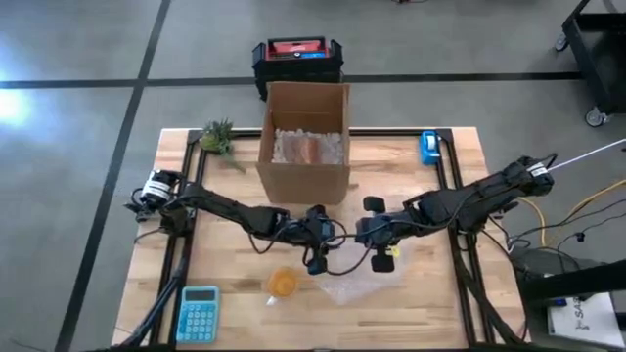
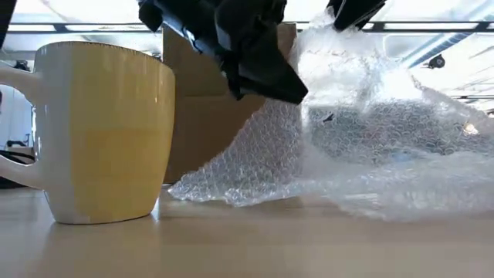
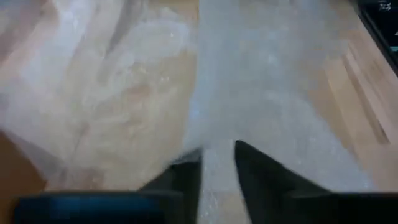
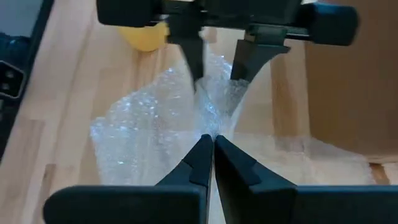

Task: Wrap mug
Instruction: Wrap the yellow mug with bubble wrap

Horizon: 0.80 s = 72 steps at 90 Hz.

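A yellow mug [image 1: 282,284] [image 2: 100,131] stands upright on its base on the wooden table, near the front. To its right lies a clear sheet of bubble wrap [image 1: 357,286] [image 2: 363,147], its upper part raised. My left gripper [image 1: 328,249] [image 3: 217,171] and my right gripper [image 1: 360,240] [image 4: 212,146] face each other just behind the mug, only the right one shut on the sheet. The right wrist view also shows my left gripper [image 4: 219,62] opposite. My left gripper is open at a gathered part of the bubble wrap [image 3: 217,155], its two fingers apart, slanting down from the table's left. The sheet spreads out beyond the fingers. My right gripper pinches a bunched ridge of the bubble wrap [image 4: 211,127] between its fingertips, coming from the table's right. The sheet rises to the fingers, and its lower part [image 2: 347,197] lies on the table.
An open cardboard box [image 1: 305,142] stands just behind the grippers. A blue calculator [image 1: 199,313] lies at the near left, a small plant [image 1: 217,137] at the far left, a blue object [image 1: 428,147] at the far right. A black crate [image 1: 298,59] sits beyond the table.
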Each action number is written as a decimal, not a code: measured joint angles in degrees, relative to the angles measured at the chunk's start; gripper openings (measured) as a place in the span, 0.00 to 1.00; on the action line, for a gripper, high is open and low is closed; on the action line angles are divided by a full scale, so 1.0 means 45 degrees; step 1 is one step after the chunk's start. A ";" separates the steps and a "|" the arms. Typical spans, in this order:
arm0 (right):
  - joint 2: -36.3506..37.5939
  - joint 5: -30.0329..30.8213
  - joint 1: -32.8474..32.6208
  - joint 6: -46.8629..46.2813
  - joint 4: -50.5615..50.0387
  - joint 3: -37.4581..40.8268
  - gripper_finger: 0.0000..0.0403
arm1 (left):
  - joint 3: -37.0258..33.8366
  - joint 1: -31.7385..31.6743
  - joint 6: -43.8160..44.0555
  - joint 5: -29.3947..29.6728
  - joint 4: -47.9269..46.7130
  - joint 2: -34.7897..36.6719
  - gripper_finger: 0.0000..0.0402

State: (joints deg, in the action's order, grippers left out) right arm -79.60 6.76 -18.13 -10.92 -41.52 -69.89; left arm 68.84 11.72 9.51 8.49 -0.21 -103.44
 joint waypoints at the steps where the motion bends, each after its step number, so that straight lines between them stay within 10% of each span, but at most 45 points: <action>1: 0.0006 -0.0016 0.0000 0.0000 0.0000 0.0000 0.00 | 0.0015 0.0015 -0.0018 0.0000 -0.0006 0.0000 0.08; 49: 0.2898 0.1250 -0.0024 -0.2018 -0.3812 0.0000 0.01 | 0.3485 0.0808 -0.1911 -0.0719 -0.5107 0.0015 0.00; 72: 0.3500 0.1757 -0.0029 -0.2635 -0.4302 0.0000 0.18 | 0.4375 0.0602 -0.2476 -0.0634 -0.6364 0.0034 0.00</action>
State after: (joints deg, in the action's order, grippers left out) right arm -63.86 14.67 -18.26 -22.77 -60.88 -69.89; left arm 88.53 14.43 -1.63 5.64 -28.85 -103.28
